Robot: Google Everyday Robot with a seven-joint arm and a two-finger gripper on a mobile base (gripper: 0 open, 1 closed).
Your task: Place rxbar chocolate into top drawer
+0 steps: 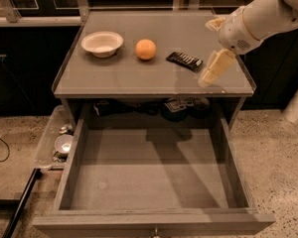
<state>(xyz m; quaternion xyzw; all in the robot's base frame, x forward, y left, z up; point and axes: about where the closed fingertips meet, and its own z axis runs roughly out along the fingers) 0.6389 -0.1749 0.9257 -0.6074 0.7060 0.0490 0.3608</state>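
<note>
1. Though the wide grey wooden top drawer (149, 180) stands open and bare, the flat black-wrapped rxbar chocolate (185, 60) lies on the grey bench (129, 76); grasping and placing remain.
2. The cream hand (206, 80) hovers just right of it, carrying nothing; it is spread wide.
3. The clear plastic bin (48, 142) holds small items.

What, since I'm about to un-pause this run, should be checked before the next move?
1. top drawer pulled open: ok.
2. rxbar chocolate lying flat on the tabletop, uncovered: ok.
3. orange and bowl apart from the bar: ok.
4. tool close beside the bar, on its right: ok.
5. tool lined up over the bar: not ok.
6. tool height above the tabletop: cannot tell.
</note>
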